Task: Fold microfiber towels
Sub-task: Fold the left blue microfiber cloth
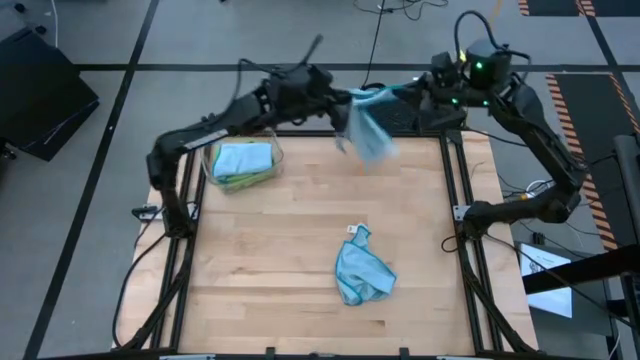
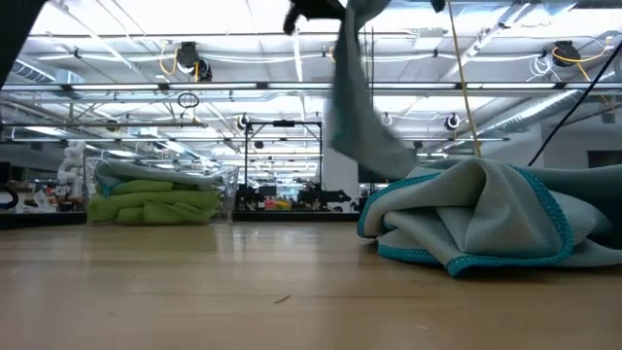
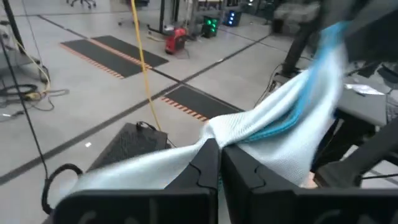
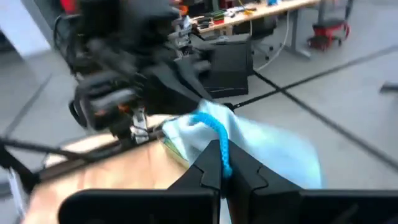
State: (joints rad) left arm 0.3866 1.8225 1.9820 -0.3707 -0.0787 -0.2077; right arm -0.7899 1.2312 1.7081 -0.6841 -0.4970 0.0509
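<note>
High view: a light blue towel (image 1: 368,128) is being pinched taut between the left gripper (image 1: 340,97) and right gripper (image 1: 425,87), hanging below both above the table's far edge, so the spreading step is being judged underway, with laying flat called for next.

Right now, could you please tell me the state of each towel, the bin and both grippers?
Left gripper: shut on the held blue towel.
Right gripper: shut on the held blue towel.
Held blue towel: lifted, stretched between both grippers above the table's far edge.
Crumpled blue towel: lying loose on the table.
Clear bin: holding folded blue and green towels.
</note>
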